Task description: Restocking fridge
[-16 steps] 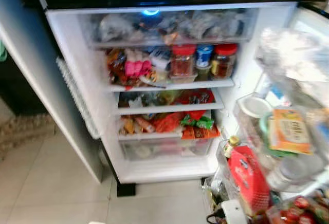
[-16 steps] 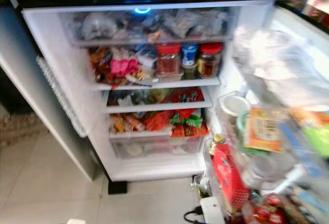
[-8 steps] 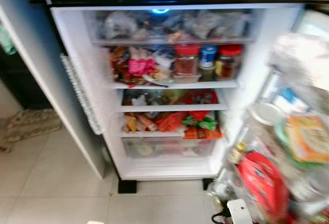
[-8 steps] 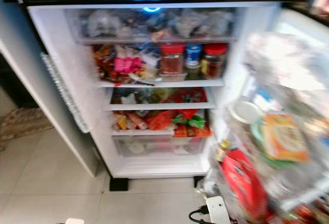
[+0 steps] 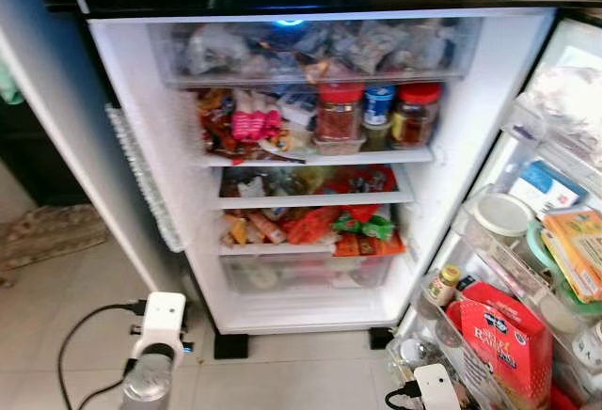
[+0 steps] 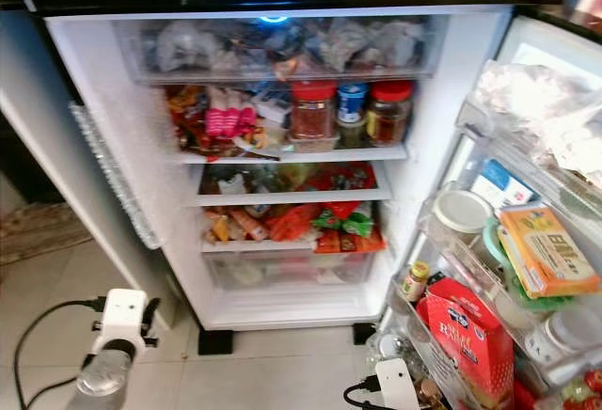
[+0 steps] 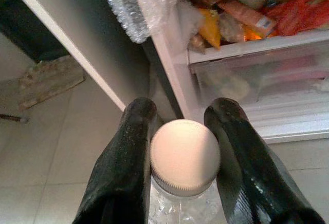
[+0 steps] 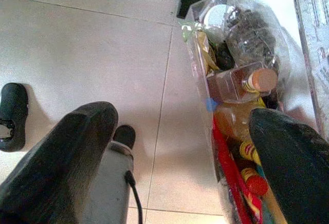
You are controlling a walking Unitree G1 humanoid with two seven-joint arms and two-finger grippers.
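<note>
The fridge [image 5: 141,90] stands open before me, its shelves packed with jars, packets and bags. My left gripper [image 7: 180,113] is shut on a clear plastic bottle with a white cap [image 7: 184,154], held low in front of the fridge's bottom drawer [image 7: 257,75]. The left arm [image 5: 158,335] rises at the lower left over the floor. My right gripper [image 8: 180,116] is open with nothing between its fingers. It hangs low over the tiles beside the door's lowest bin [image 8: 231,80].
The open door on the right carries full bins: a red carton [image 5: 503,335], a white-lidded jar [image 5: 503,214], an orange box [image 5: 576,250], a small bottle [image 5: 439,288]. Red-lidded jars [image 5: 339,109] crowd the second shelf. A mat [image 5: 47,236] lies on the tiled floor at left.
The camera has swung and steadied, so the picture is sharp. My left arm has come up into view at the lower left.
</note>
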